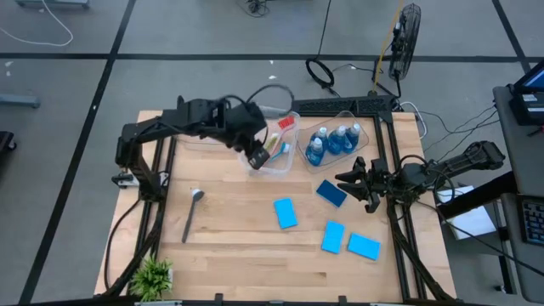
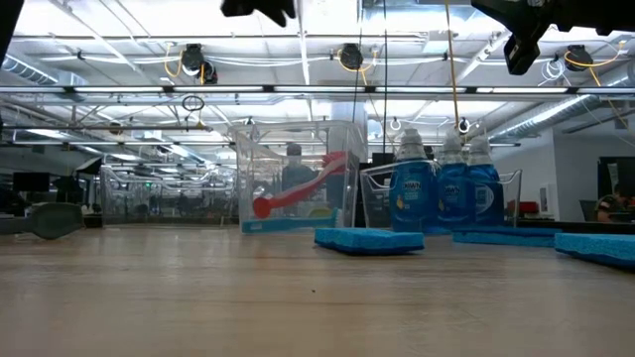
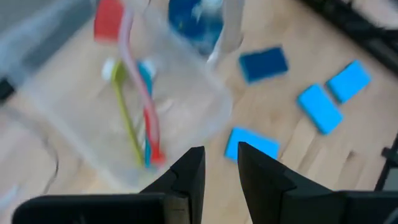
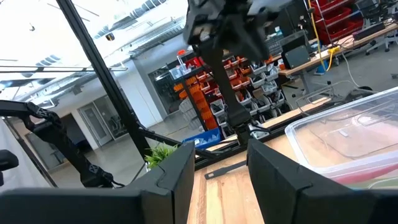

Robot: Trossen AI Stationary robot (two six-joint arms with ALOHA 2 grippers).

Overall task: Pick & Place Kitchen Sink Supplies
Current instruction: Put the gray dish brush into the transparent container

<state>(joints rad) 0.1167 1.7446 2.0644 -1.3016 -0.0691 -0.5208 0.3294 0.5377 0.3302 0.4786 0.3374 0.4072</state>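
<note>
Hovering over brush bin (image 1: 274, 140) rim: left claw (image 1: 257, 155) (empty, parted).

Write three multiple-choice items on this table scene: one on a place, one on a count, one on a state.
1. Where does the grey brush lie?
A. In the bin with the bottles
B. On the bare table top, left of the sponges
C. On top of the plant

2. How many blue sponges lie on the table?
A. Two
B. Four
C. Six

3. What is the left tool holding?
A. Nothing
B. A sponge
C. A bottle

Answers: 1 B, the high view shows it alone on the wood. 2 B, four blue rectangles lie apart from one another. 3 A, its wrist view shows an empty gap between the fingers, above the brush bin.
</note>
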